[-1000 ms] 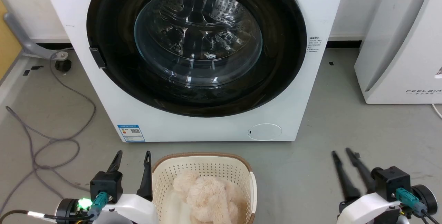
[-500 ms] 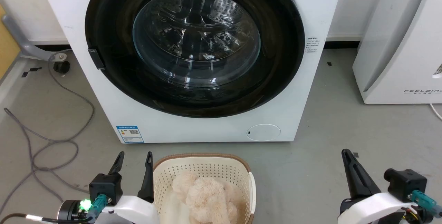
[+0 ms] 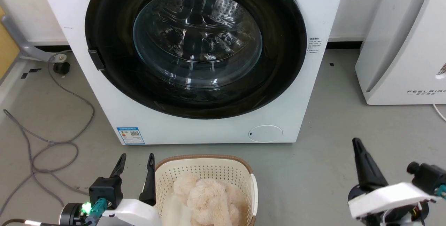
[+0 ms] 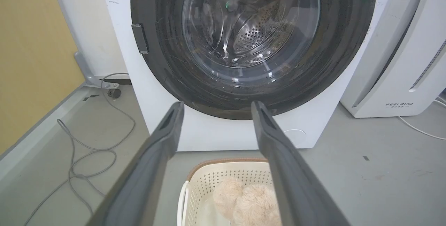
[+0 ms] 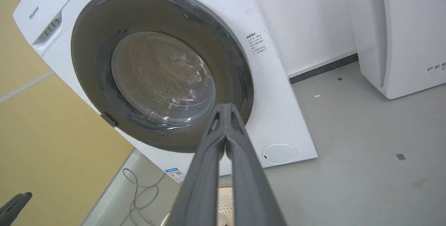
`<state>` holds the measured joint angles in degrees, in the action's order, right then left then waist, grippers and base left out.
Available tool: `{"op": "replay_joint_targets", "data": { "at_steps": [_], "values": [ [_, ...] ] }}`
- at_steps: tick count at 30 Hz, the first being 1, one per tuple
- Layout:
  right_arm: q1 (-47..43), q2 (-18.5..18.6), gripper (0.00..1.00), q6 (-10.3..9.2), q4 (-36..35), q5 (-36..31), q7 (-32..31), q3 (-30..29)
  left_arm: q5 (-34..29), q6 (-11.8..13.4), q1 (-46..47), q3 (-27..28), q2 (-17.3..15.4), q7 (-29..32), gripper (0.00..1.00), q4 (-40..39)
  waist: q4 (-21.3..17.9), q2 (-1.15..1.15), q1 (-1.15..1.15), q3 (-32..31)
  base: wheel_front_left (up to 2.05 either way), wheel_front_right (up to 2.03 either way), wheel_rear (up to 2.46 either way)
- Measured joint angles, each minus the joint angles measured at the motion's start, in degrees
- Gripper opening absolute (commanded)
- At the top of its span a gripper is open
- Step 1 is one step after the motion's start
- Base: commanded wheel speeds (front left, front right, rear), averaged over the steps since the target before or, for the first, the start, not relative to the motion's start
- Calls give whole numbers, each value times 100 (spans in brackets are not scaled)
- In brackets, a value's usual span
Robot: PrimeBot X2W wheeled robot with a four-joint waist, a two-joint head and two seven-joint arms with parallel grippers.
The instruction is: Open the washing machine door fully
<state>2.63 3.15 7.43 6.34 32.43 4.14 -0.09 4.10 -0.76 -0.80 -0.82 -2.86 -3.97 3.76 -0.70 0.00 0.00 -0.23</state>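
Note:
The white washing machine (image 3: pixel 209 128) fills the upper middle of the head view. Its round glossy black door (image 3: pixel 282 65) lies flush against the front, with the clear glass bowl (image 3: pixel 197 36) at its centre and a small dark latch piece (image 3: pixel 96 59) on its left rim. My left gripper (image 3: pixel 136 158) stands open at the lower left, well short of the machine. My right gripper (image 3: pixel 357 142) is at the lower right, fingers pressed together, holding nothing. In the right wrist view the shut fingertips (image 5: pixel 225 107) line up with the door's lower edge (image 5: pixel 167 142).
A cream basket (image 3: pixel 251 180) holding a beige plush toy (image 3: pixel 209 198) sits on the floor between my grippers. A white FEELBIRD appliance (image 3: pixel 400 45) stands to the right. Grey cables (image 3: pixel 45 146) loop over the floor at the left.
My right gripper has shut its fingers, risen and turned, moving slightly rightward in the head view. The left gripper stays put. The camera has shifted a little.

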Motion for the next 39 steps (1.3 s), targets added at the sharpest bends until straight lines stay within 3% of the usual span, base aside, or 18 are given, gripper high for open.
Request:
{"op": "replay_joint_targets", "data": {
  "at_steps": [13, 27, 39],
  "values": [
    [1014, 81, 0, 0, 754, 1639, 105, -196, 123, -42, 101, 21, 0, -165, 100, 41, -108, 0, 0, 106, 0, 0, 0],
    [2797, 483, 0, 0, 1941, 3307, 256, -254, 181, -178, 393, 89, 1, -323, 100, 30, -138, 0, 0, 527, 0, 0, 0],
    [4527, 972, 0, 0, 3183, 4236, 85, 464, 213, -296, 770, 122, 1, -475, 100, -46, -50, 0, 0, 1054, 0, 0, 0]
  ]
}}
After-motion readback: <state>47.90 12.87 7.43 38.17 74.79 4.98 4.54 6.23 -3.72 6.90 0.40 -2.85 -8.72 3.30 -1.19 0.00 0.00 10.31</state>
